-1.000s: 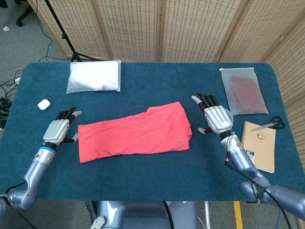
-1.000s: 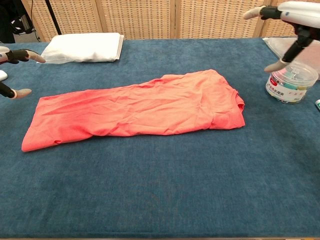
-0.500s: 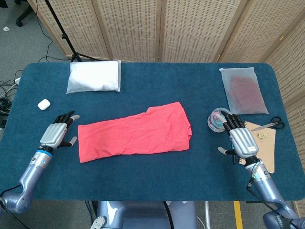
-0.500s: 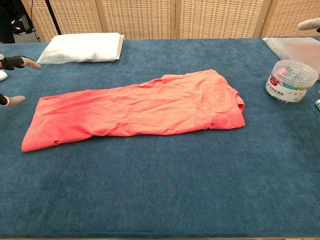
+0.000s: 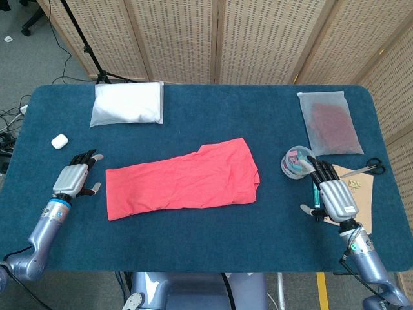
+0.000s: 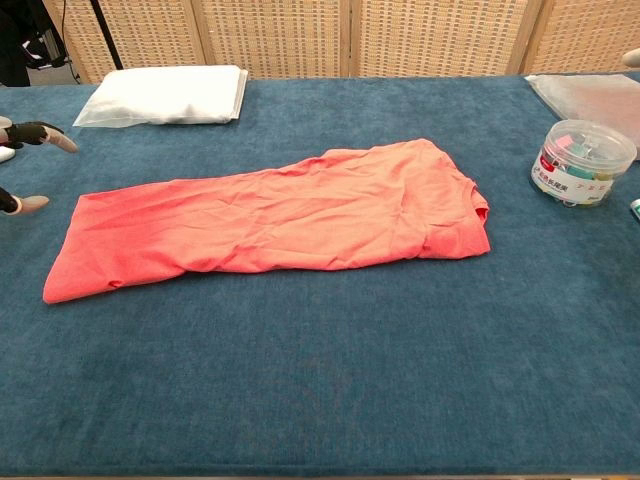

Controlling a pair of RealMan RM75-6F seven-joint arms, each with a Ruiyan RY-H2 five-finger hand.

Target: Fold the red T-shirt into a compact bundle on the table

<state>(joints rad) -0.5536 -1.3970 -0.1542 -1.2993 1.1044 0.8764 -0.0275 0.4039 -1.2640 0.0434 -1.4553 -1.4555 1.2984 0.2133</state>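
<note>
**Red T-shirt lying folded lengthwise between two empty hands**

Nearest the desk's [image 5: 213, 232] front edge, the two hands are above the blue cloth surface, palms down, one at each side. At near right, the right hand [image 5: 334, 197] holds nothing; its fingers are spread apart and point away, reaching over the near left corner of a brown notebook [image 5: 361, 194]. At near left, the left hand [image 5: 72, 177] likewise holds nothing, fingers spread and pointing toward the far side; in the chest view only its fingertips [image 6: 40, 135] enter at the left border.

Between the hands, at mid-desk, lies the red T-shirt [image 5: 184, 179], flat and doubled into a long band running left to right, its right end a little farther away than its left. Neither hand touches it; the left hand is just beside its left end, the right hand well apart from its right end.

Just beyond the right hand stands a clear round tub [image 6: 582, 162] of coloured small items, lid on. Scissors [image 5: 364, 170] lie at the notebook's far edge. Farther off, a translucent bag [image 5: 329, 123] with dark red contents lies at far right, a white earbud case [image 5: 59, 141] at left, and a white packaged bundle [image 5: 128, 103] at far left.
</note>
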